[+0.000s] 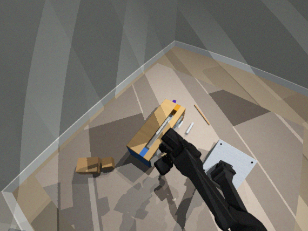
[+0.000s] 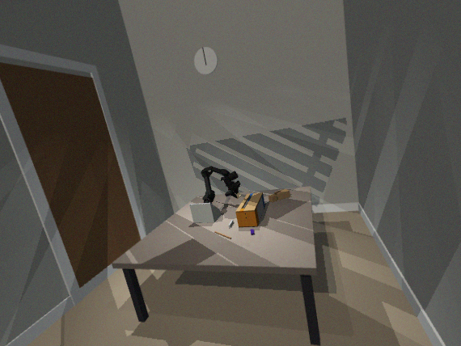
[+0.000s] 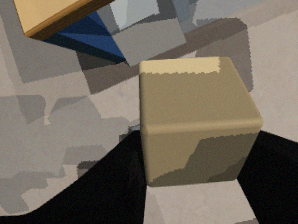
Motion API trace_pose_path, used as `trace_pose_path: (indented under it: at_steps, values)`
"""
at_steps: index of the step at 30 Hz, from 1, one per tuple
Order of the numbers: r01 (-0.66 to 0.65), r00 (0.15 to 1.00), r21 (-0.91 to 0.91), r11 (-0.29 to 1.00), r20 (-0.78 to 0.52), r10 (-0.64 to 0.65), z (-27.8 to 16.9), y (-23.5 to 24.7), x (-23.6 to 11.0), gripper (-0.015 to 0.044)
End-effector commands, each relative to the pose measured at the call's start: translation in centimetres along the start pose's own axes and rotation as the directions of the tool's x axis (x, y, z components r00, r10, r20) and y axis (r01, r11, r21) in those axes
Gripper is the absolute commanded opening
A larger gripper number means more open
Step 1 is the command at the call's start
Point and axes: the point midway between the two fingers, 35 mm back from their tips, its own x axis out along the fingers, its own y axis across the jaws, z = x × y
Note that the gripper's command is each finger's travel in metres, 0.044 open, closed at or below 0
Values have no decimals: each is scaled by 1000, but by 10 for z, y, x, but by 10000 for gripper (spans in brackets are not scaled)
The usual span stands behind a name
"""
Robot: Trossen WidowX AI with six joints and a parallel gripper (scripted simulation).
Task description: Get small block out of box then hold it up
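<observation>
My gripper (image 1: 162, 157) (image 2: 233, 191) (image 3: 184, 136) is shut on the small tan block (image 1: 163, 154) (image 3: 196, 112). In the wrist view the block fills the gap between the two black fingers. It is held off the table, close beside the blue end of the long orange-topped box (image 1: 149, 127) (image 2: 248, 210). The box stands upright on the table (image 2: 275, 251). The slot along its top shows a grey shelf inside.
A grey base plate (image 1: 235, 157) (image 2: 200, 213) lies under the arm. A white cylinder (image 1: 189, 128) (image 2: 230, 223), a thin wooden stick (image 1: 201, 114) (image 2: 222, 234) and a small purple piece (image 1: 174, 101) (image 2: 252, 231) lie near the box's orange end. Two cardboard boxes (image 1: 93, 164) (image 2: 280, 195) lie beyond its blue end.
</observation>
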Motion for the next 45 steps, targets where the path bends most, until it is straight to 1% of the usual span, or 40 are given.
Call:
trace_pose_path:
  at_steps: [1,6,12,18,25,30,35,40,45]
  values:
    - [-13,1000,162,987,3,13,0,1,-5,0]
    - [-24,1000,357,934,3,24,0,2,-9,0]
    - [-33,999,572,820,3,38,-1,2,-13,0]
    - [-39,999,752,658,5,53,-2,3,-18,0]
    - [-38,997,907,420,9,71,-3,4,-24,0]
    - [-31,996,973,229,12,84,-4,4,-28,0]
    - [-19,995,999,29,17,97,-4,5,-32,0]
    - [-2,994,985,-172,22,111,-5,6,-36,0]
    - [20,992,931,-365,28,125,-6,7,-40,0]
